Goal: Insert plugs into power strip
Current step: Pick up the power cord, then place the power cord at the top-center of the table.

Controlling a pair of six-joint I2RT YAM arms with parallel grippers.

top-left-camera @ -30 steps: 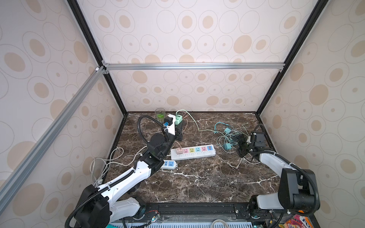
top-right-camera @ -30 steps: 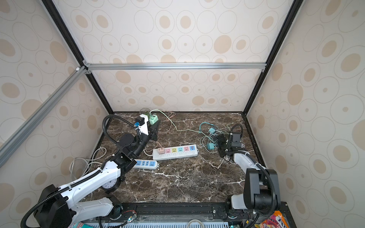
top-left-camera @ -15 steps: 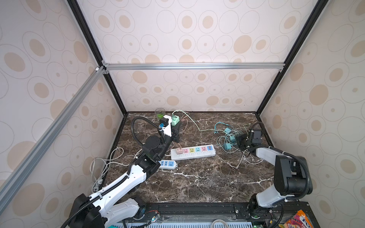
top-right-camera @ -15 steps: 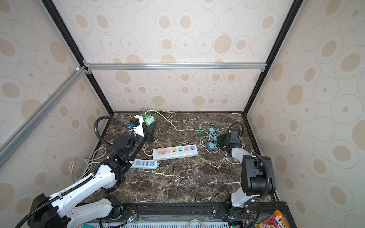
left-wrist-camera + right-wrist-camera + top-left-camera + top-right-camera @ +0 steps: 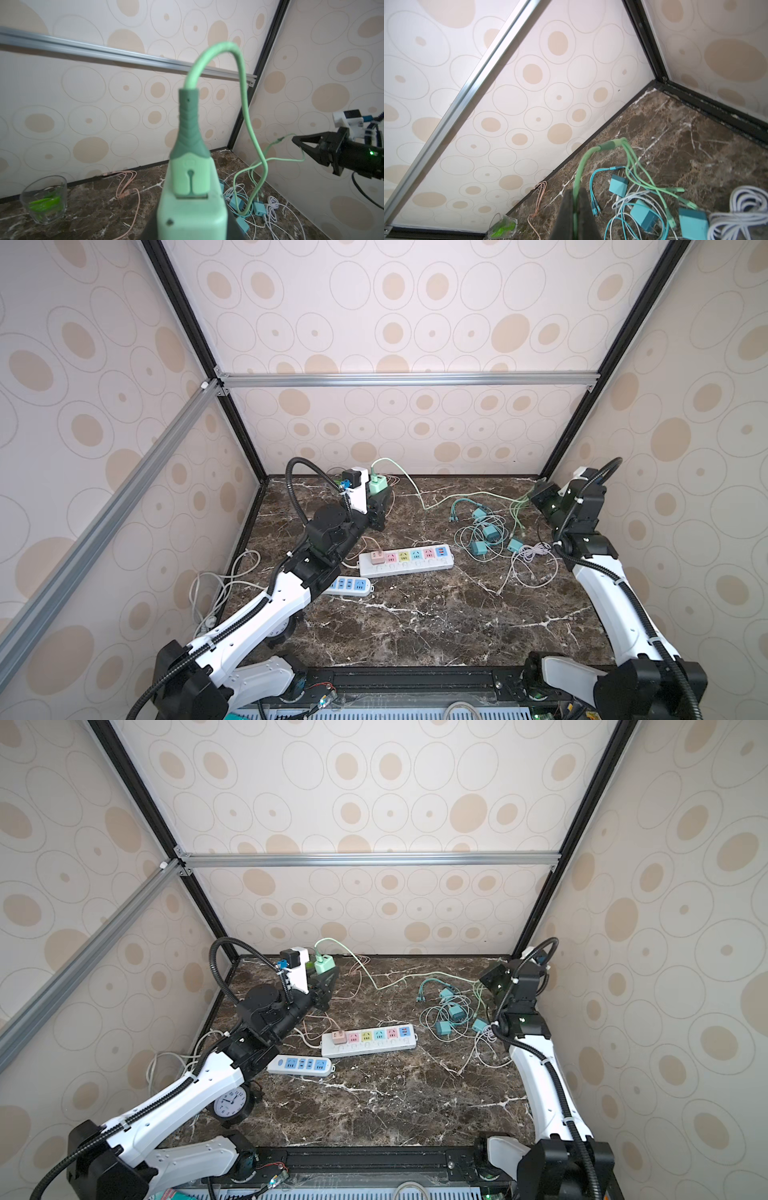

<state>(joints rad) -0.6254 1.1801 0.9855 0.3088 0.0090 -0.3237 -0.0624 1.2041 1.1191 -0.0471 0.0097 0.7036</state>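
Brown marble tabletop [image 5: 415,635] is filling the floor of a booth walled in cream paper with tan ovals. Toward the back on the robot's left, the left claw [image 5: 379,494] is clenching the mint green plug [image 5: 377,484] and holding it up off the marble, well apart from the power strip [image 5: 405,563]. The left wrist view is showing that plug [image 5: 191,218] close up, with its cable end pointing upward. A green cable [image 5: 419,497] is arching out of it, dropping to the marble and running across to the back right corner. There the right claw [image 5: 540,494] is pinching it. In the right wrist view the closed fingers [image 5: 564,216] are gripping the cable [image 5: 579,172] between them. The power strip is lying flat near the middle of the marble, white with a row of pastel sockets. A pink plug [image 5: 377,557] is sitting in the socket at the end nearest the left arm. Several teal plugs [image 5: 490,533] are lying loose in a tangle of teal and white cables between the strip and the right arm. A smaller strip with blue sockets [image 5: 349,585] is lying just in front of the power strip's left end, partly under the left arm. A glass [image 5: 44,199] with something green inside is standing by the back wall, near a pink cable [image 5: 126,187]. In a top view a small clock [image 5: 230,1101] is peeking out beneath the left arm.
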